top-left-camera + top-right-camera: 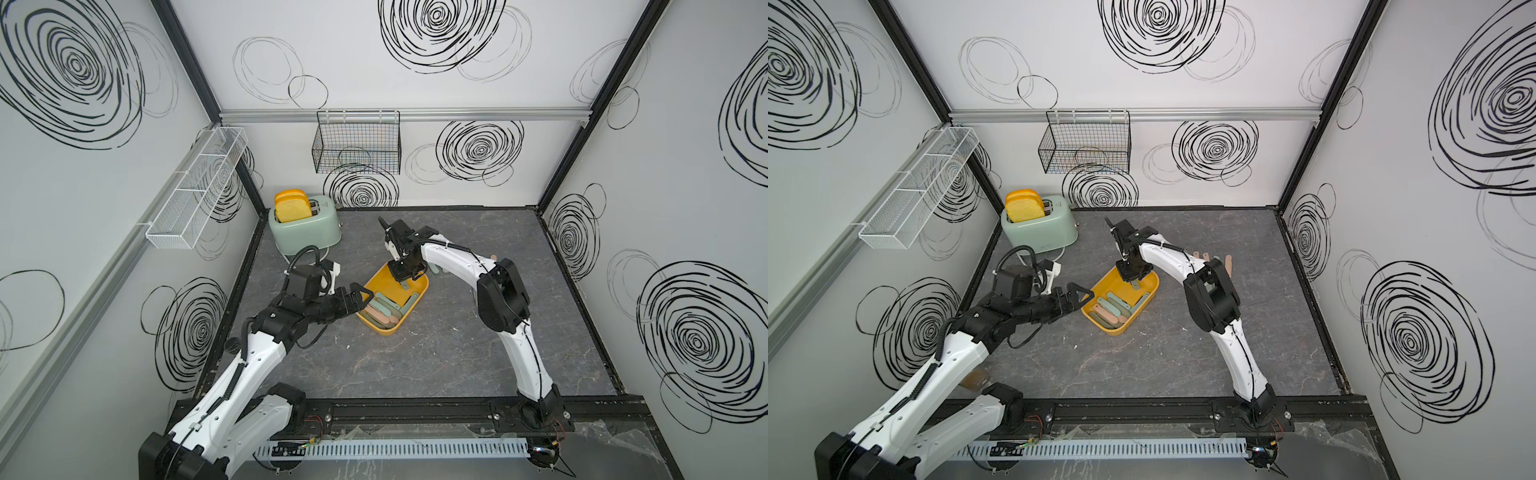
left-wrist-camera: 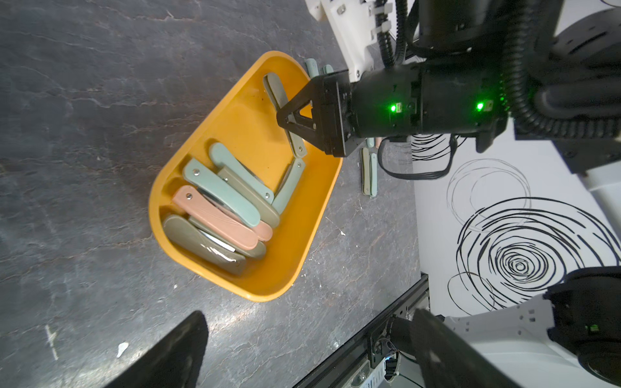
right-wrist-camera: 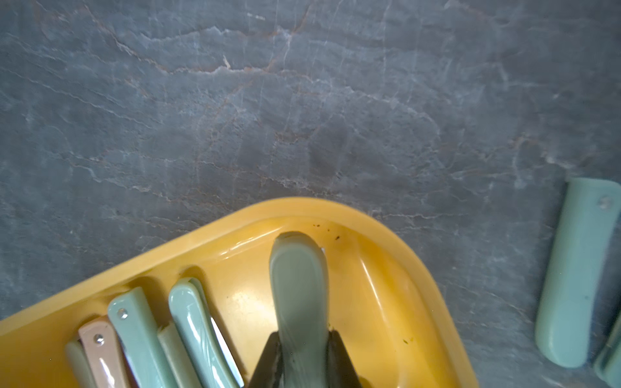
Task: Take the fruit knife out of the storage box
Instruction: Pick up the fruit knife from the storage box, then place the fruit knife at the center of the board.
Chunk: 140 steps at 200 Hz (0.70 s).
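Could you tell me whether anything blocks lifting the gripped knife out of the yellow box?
Nothing visible does: the right gripper clamps the sage-green folding fruit knife, nothing lies over it, and the mustard-yellow plastic storage box is open-topped.

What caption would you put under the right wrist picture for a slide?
Right gripper shut on a grey-green folded fruit knife in the yellow storage box, other folded knives alongside.

Tabletop fruit knives (image 1: 1228, 265) partly out of sight behind right arm (image 1: 1167, 257).
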Tool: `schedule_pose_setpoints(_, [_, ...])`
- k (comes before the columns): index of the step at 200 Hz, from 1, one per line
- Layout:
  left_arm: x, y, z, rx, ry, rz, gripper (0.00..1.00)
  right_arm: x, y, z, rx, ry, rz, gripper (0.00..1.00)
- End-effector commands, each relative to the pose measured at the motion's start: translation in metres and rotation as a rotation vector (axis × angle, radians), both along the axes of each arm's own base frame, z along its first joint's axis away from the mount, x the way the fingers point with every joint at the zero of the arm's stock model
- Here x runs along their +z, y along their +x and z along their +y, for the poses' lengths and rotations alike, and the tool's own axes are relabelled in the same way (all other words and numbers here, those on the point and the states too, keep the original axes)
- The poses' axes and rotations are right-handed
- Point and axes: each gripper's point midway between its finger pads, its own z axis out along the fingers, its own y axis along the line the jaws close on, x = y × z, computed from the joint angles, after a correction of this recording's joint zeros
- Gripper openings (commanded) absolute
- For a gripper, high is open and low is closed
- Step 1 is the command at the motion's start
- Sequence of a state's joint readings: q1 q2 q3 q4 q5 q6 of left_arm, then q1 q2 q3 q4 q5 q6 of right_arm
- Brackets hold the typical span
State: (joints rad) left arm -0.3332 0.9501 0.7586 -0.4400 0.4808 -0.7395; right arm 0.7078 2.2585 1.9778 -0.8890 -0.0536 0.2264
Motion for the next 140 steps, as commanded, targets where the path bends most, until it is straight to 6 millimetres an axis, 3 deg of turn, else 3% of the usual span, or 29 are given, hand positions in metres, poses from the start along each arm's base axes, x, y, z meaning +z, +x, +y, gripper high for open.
schedule_pose_setpoints(1, [0.025, 0.016, -0.022, -0.026, -0.036, -0.084, 0.98, 0.04, -0.004, -0.01, -0.032, 0.046, -0.022, 0.17])
schedule_pose_setpoints(35, [0.03, 0.02, -0.06, -0.113, -0.025, -0.096, 0.98, 0.058, 0.004, -0.043, -0.098, 0.057, -0.048, 0.17])
schedule_pose_setpoints(82, [0.032, 0.022, -0.108, -0.222, -0.025, -0.1, 0.98, 0.069, 0.014, -0.12, -0.241, 0.053, -0.075, 0.17])
schedule_pose_setpoints(107, [0.029, 0.018, -0.133, -0.28, -0.022, -0.094, 0.98, 0.063, 0.01, -0.162, -0.306, 0.04, -0.072, 0.18])
schedule_pose_setpoints(140, [0.016, 0.006, -0.164, -0.364, -0.01, -0.07, 0.98, 0.034, -0.01, -0.206, -0.366, 0.002, -0.029, 0.18])
